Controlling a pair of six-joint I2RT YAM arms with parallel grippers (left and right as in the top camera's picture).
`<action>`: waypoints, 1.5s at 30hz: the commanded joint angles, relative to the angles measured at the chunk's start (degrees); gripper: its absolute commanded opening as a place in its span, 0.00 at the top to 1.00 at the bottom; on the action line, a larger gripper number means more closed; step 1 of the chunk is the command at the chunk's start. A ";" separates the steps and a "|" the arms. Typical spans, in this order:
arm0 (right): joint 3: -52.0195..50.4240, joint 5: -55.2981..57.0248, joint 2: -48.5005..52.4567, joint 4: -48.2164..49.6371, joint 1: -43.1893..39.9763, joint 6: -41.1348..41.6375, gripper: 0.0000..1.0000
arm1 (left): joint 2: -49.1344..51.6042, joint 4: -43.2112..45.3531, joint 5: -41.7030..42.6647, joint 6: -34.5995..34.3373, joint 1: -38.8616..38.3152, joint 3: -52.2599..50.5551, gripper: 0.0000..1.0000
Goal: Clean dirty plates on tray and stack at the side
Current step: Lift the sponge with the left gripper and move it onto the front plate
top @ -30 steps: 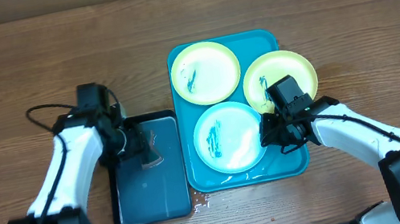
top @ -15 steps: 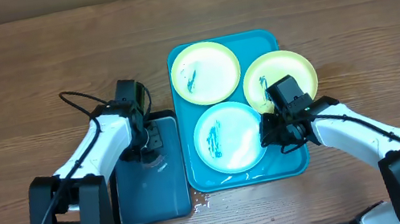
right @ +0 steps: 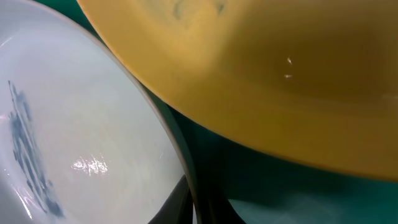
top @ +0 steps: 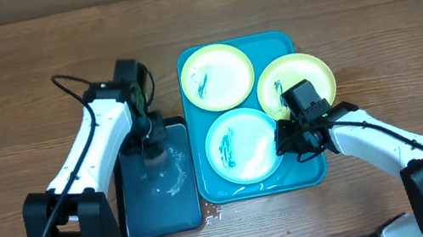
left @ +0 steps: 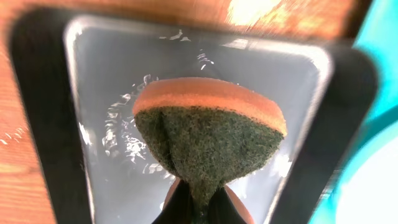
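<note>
Three dirty plates lie on the turquoise tray (top: 307, 173): one at the far left (top: 216, 76), one at the far right (top: 298, 78) overlapping the tray's rim, and a nearer one (top: 240, 145) with a teal smear. My right gripper (top: 286, 142) is shut on the near plate's right rim (right: 181, 149), its dark fingers either side of the edge. The yellow upper face of the far right plate (right: 280, 93) lies beside it. My left gripper (top: 152, 151) is shut on a sponge (left: 208, 134), orange on top with a dark green scouring face, held over the basin's water.
A dark rectangular basin (top: 138, 217) with rippling water sits left of the tray, touching it. A small wet patch (top: 210, 215) marks the wooden table at the tray's front left corner. Cables (top: 68, 82) trail from the left arm.
My left gripper has closed on the sponge in the basin, its arm has swung toward the far side, and the water now ripples. The right arm and plates have not moved.
</note>
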 commanded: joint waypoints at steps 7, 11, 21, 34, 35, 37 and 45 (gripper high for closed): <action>-0.37 4.55 1.68 -0.74 -0.92 -0.44 0.92 | 0.63 9.25 -1.68 1.01 -0.07 -9.55 0.96; -0.37 4.55 1.68 -0.57 -0.92 -0.44 0.92 | 0.63 11.10 0.90 1.05 -0.07 -12.15 0.96; -0.37 4.55 1.68 -0.66 -0.92 -0.42 0.92 | -0.96 -5.60 4.87 1.86 -2.34 8.39 0.96; -0.37 4.55 1.68 -0.48 -0.92 -0.42 0.92 | 5.70 14.86 17.42 -8.83 -20.55 3.63 0.96; -0.37 4.55 1.68 -0.46 -0.92 -0.42 0.92 | 6.95 15.96 17.79 -9.53 -21.42 3.63 0.96; -0.37 4.52 1.68 -0.46 -0.92 -0.42 0.92 | 9.53 17.51 16.83 -11.52 -22.75 3.63 0.96; -0.37 4.52 1.68 -0.50 -0.92 -0.42 0.92 | 17.73 15.21 10.93 -16.02 -19.63 3.93 0.96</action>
